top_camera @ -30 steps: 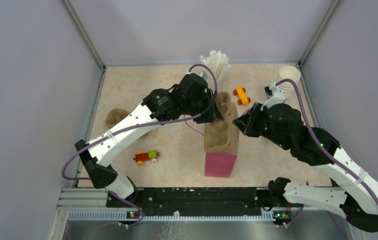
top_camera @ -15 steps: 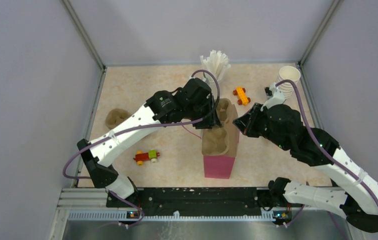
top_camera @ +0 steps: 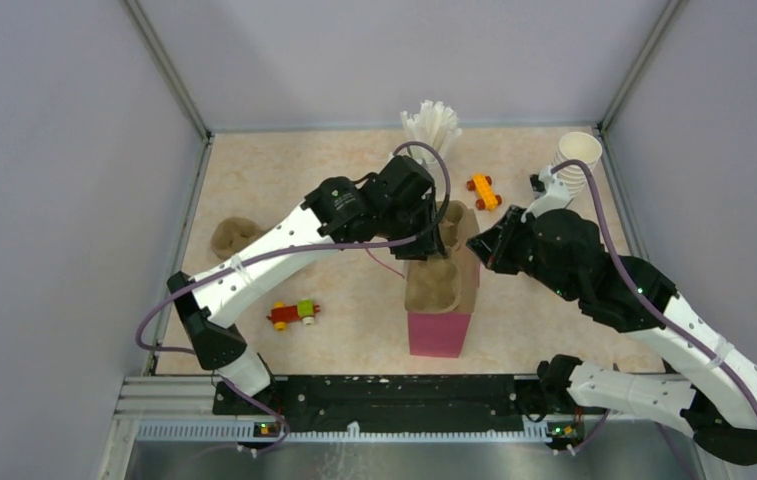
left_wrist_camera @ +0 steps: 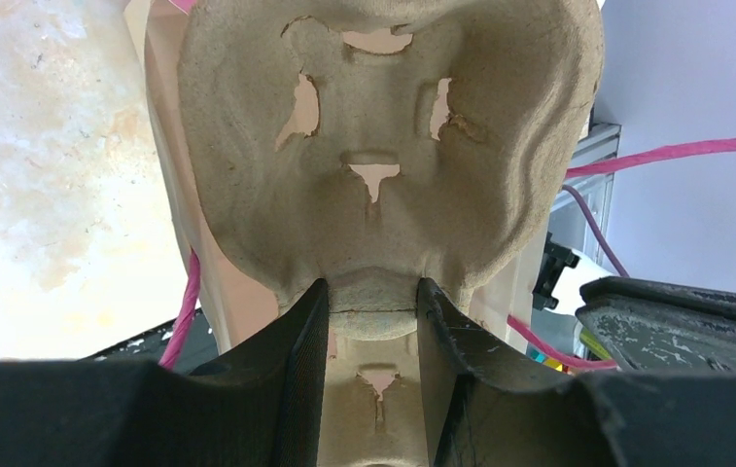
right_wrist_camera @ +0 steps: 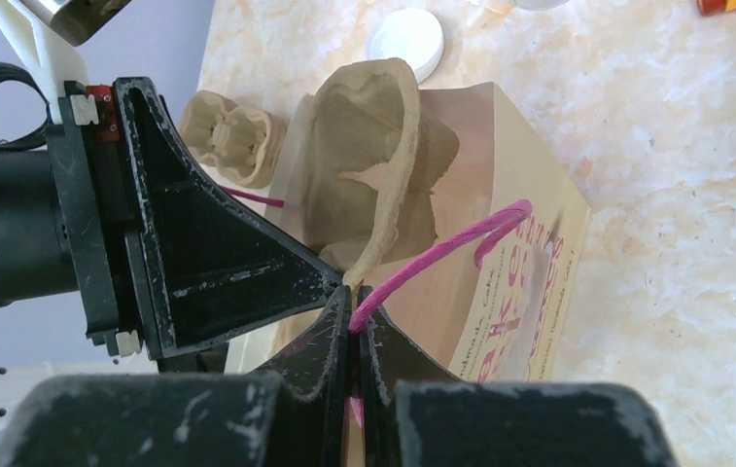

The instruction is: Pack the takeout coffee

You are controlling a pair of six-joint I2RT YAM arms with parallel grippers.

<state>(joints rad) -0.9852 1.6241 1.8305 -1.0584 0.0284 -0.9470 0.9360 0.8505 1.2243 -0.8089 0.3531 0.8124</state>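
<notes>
– Left pincer (left_wrist_camera: 371, 292) first: what does it hold?
– Its two black fingers clamp the ridge between two wells of a brown moulded cardboard cup tray (left_wrist_camera: 500, 126). The tray sits in the open mouth of a tall paper bag with a pink front (top_camera: 441, 330) and partly sticks out of it. The bag stands upright on the marbled beige table (top_camera: 354, 335).
– And the right pincer (right_wrist_camera: 354, 297)?
– Pinched tight on the bag's pink cord handle (right_wrist_camera: 441, 248), at the bag's right edge, just beside the tray's rim.
– What lies nearest the arm bases?
– A small toy car of red, green and yellow blocks (top_camera: 292, 313), on the table to the left of the bag. Farther back on that side is a second brown moulded tray (top_camera: 234, 235), partly hidden behind the left arm.
– Beyond the bag?
– A small orange toy car (top_camera: 484, 190), then a grey-white holder of white sticks (top_camera: 432, 125) near the back wall.
– Where are the cups?
– A stack of white tapered paper cups (top_camera: 579, 148) stands upright with its mouth open in the far right corner. It is well apart from the bag and from both pincers.
– A cover?
– The flat round white lid (right_wrist_camera: 405, 41) lies on the table beyond the bag and shows in the right wrist view. It is not on the cups.
</notes>
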